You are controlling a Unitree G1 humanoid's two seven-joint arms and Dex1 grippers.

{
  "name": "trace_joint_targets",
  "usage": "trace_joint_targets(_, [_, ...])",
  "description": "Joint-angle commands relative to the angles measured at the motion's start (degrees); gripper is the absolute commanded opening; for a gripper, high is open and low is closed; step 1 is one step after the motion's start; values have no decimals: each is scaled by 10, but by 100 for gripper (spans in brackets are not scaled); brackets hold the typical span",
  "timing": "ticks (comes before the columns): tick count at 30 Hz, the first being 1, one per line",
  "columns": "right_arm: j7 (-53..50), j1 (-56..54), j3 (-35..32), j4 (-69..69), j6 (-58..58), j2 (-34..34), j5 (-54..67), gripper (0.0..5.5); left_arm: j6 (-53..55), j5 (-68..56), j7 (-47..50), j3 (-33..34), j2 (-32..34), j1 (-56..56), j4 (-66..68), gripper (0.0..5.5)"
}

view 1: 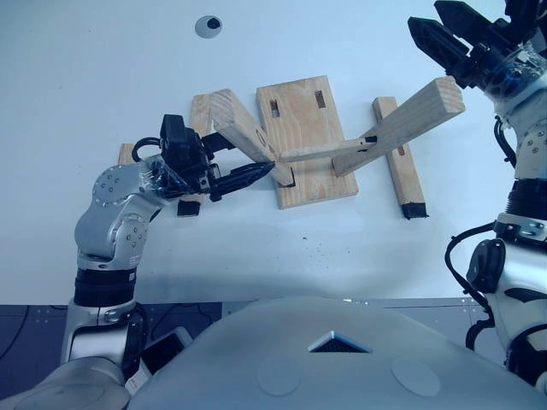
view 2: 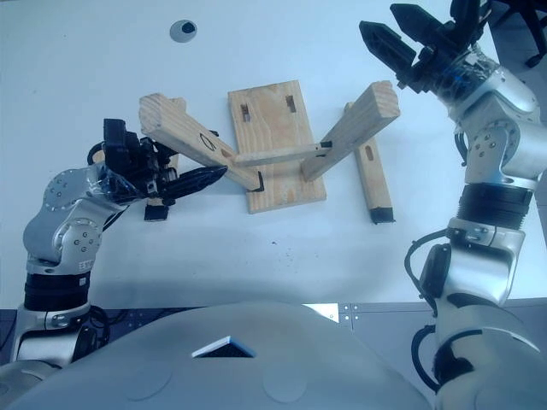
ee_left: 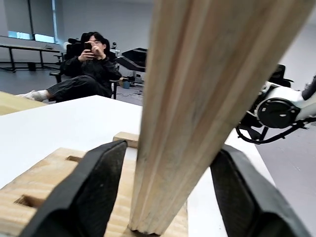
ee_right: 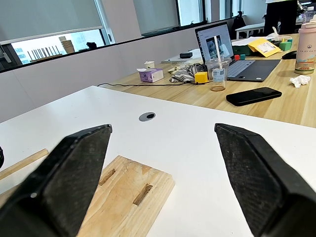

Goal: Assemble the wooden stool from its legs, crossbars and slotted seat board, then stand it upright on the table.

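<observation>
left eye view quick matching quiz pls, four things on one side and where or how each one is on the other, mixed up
Things:
1. seat board
2. left gripper
3. right gripper
4. loose leg with a black tip

States:
A. open, holding nothing, by the top end of the right raised leg
B. flat on the table, right of the seat board
C. flat on the table, slots facing up
D. part open around the left raised leg, still closing

Pairs: 1-C, 2-D, 3-A, 4-B
</observation>
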Motion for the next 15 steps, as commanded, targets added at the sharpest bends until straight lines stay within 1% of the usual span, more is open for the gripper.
trace_joint_targets(1, [-1,-15,4,-1,-3,-11,-7,383,-13,18,-8,-6,10,2,-15,231])
trace_joint_targets(3, [-1,-13,4,-3,-3,-11,-7,383,-19,26,-8,-8,11,1,-14,219])
trace_joint_targets(9, [-2,-9,3,-8,-2,-11,-7,383,-69,87,-11,-33,19,-6,-12,210])
trace_joint_targets(15, [-9,0,4,-15,-4,-5,-8,383,-74,104,-9,-46,31,-18,-21,206])
